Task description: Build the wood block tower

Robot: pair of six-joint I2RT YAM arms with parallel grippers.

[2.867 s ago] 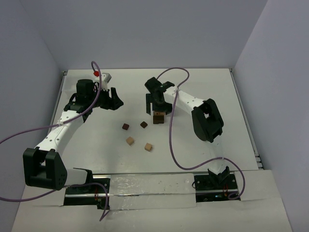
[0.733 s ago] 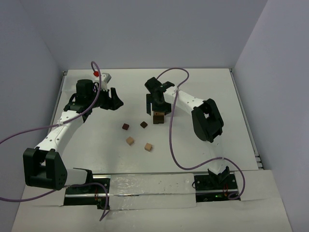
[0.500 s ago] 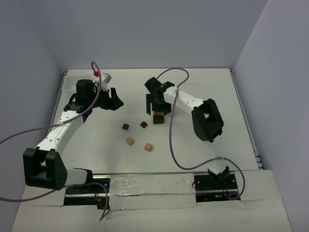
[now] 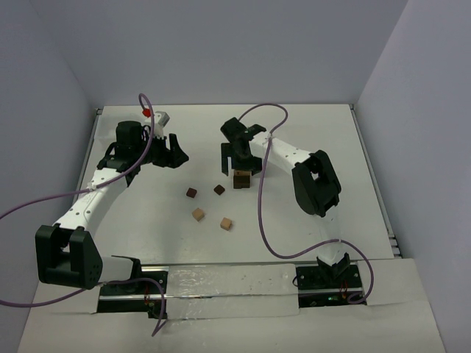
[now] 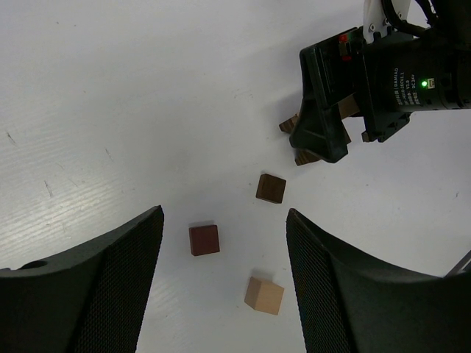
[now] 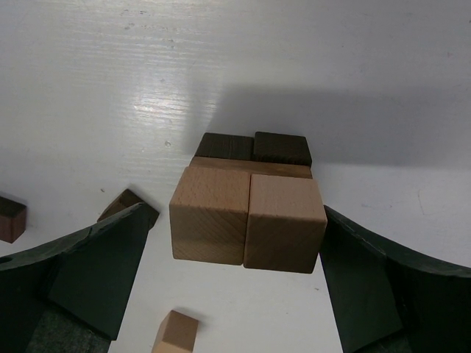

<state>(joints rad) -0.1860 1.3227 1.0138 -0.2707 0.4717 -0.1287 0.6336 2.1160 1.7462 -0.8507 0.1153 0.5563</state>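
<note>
At the far left of the white worktop (image 4: 309,140) we see the left claw (image 4: 171,152) hanging over bare surface, its two black fingers (image 5: 110,279) spread wide with nothing between them

To its right four loose small wooden cubes lie apart from one another on the worktop: a reddish dark brown cube (image 4: 191,193), a blacker dark brown cube (image 4: 219,189), a light tan cube (image 4: 198,213) nearer the arm bases, and a second light tan cube (image 4: 226,223) just right of that one

Further right stands the tower (image 4: 241,179), a compact stack of tan and dark brown wooden cubes, directly beneath the right claw (image 4: 237,158). In the right wrist view we find two tan cubes side by side and touching on top, and two dark brown cubes side by side lower down behind them

The right claw is parted, one finger on each side of the top tan pair and gripping nothing. On the left of that view we see a clear gap between finger and cube; on the right the finger sits so close that we cannot tell whether it touches
</note>
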